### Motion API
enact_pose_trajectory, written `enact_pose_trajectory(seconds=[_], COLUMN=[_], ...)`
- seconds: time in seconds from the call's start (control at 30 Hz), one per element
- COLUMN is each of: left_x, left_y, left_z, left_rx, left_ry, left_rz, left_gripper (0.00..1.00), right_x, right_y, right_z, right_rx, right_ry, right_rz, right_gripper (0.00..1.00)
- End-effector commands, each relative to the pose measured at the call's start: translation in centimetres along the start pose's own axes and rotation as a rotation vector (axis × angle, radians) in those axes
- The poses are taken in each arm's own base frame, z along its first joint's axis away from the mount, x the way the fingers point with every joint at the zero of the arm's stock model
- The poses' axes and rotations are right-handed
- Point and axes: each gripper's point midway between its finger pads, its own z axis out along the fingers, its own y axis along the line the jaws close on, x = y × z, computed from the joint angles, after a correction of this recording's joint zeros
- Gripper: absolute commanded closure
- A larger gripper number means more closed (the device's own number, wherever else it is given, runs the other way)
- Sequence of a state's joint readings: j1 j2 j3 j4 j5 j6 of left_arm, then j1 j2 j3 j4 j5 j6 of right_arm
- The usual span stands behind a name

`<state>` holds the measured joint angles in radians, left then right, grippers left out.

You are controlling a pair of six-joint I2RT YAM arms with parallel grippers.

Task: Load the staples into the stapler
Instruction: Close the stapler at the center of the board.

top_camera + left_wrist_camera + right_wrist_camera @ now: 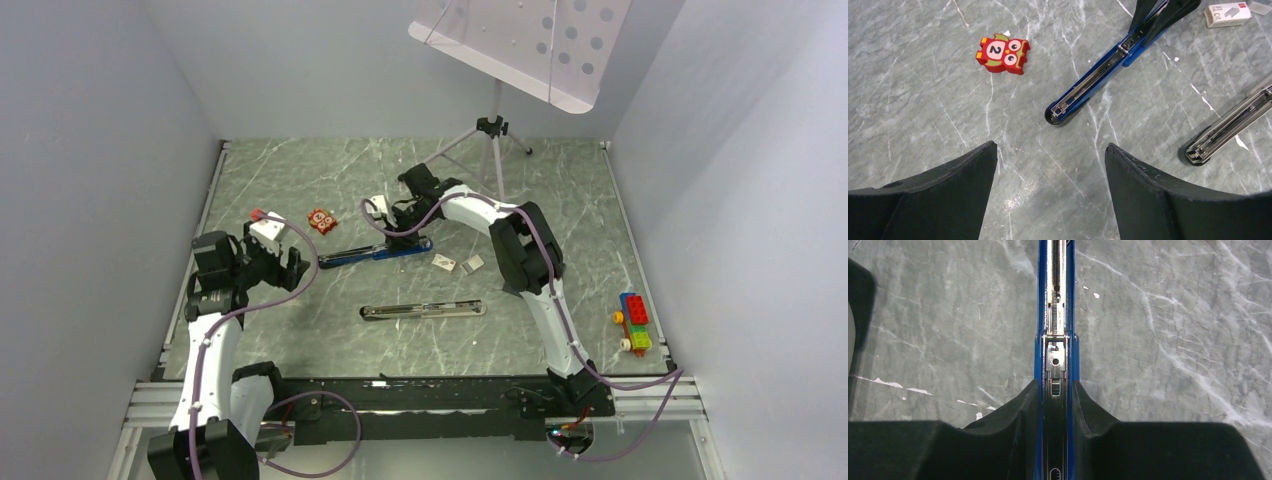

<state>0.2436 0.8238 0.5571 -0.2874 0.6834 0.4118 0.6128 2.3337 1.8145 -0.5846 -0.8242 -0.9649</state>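
A blue stapler (375, 252) lies opened flat on the marble table, its metal staple channel facing up (1055, 300). My right gripper (1055, 387) is shut on the stapler's right end, one finger (1013, 415) pressed against each blue side; it shows from above too (408, 232). The staples (473, 263), a tiny grey block, lie on the table just right of the stapler, beside a small white box (444, 262). At the left, my left gripper (1050, 146) hangs open over bare table, short of the blue stapler's (1098, 75) near tip.
A second, silver-and-black stapler (422, 310) lies opened flat in the middle, nearer the arms. A red owl toy (1003, 53) sits left of the blue stapler. Colourful toy bricks (632, 320) lie at the right edge. A tripod (492, 140) stands at the back.
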Motion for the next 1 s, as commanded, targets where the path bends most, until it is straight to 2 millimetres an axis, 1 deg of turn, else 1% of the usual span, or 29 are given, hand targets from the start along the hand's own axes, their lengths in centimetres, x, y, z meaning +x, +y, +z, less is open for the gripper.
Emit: enact_pose_trajectory(seconds=[0.0,0.07,0.13,0.2,0.27,0.33,0.4,0.43,0.5,0.6,0.67,0.77,0.83,0.97], left_x=[-2.2,-2.0,-1.8,-1.5,-1.3,-0.2,0.8,0.6,0.1,-1.1,-2.7,-4.7,-4.7,-3.7], left_y=[-0.2,0.1,1.0,2.1,2.3,3.0,2.6,2.3,1.7,0.5,0.1,0.1,-0.1,-1.4], left_z=[-0.2,0.0,0.2,0.3,0.6,0.9,1.3,1.5,1.6,1.6,1.2,0.7,1.0,1.7], left_rx=[0.007,-0.011,-0.071,-0.143,-0.174,-0.237,-0.229,-0.208,-0.167,-0.074,-0.034,-0.001,0.035,0.150], left_ry=[-0.092,-0.097,-0.093,-0.093,-0.099,-0.079,-0.064,-0.090,-0.141,-0.247,-0.321,-0.343,-0.317,-0.281], left_rz=[-0.003,-0.040,-0.112,-0.234,-0.412,-0.571,-0.665,-0.668,-0.612,-0.399,-0.236,-0.054,-0.011,0.055], left_gripper=[0.18,0.18,0.19,0.18,0.18,0.18,0.18,0.18,0.17,0.14,0.14,0.12,0.12,0.13], right_x=[-1.9,-2.2,-2.5,-2.9,-3.3,-3.7,-4.2,-4.5,-5.0,-6.0,-6.7,-7.4,-7.8,-8.2], right_y=[-0.4,-0.5,-0.5,-0.6,-0.8,-0.9,-0.9,-0.8,-0.8,-0.7,-0.6,-0.7,-0.8,-0.8], right_z=[-1.9,-2.2,-2.6,-3.0,-3.5,-3.9,-4.2,-4.4,-4.8,-5.6,-6.1,-6.8,-7.1,-7.5], right_rx=[0.018,0.019,0.019,0.025,0.037,0.044,0.049,0.051,0.051,0.038,0.034,0.034,0.036,0.036], right_ry=[-0.059,-0.075,-0.090,-0.109,-0.130,-0.150,-0.167,-0.179,-0.199,-0.237,-0.253,-0.266,-0.274,-0.282], right_rz=[-0.044,-0.046,-0.045,-0.046,-0.048,-0.046,-0.055,-0.057,-0.066,-0.075,-0.093,-0.110,-0.114,-0.121], right_gripper=[0.96,0.97,0.98,0.98,0.99,0.99,0.99,0.99,0.99,0.99,1.00,1.00,1.00,1.00])
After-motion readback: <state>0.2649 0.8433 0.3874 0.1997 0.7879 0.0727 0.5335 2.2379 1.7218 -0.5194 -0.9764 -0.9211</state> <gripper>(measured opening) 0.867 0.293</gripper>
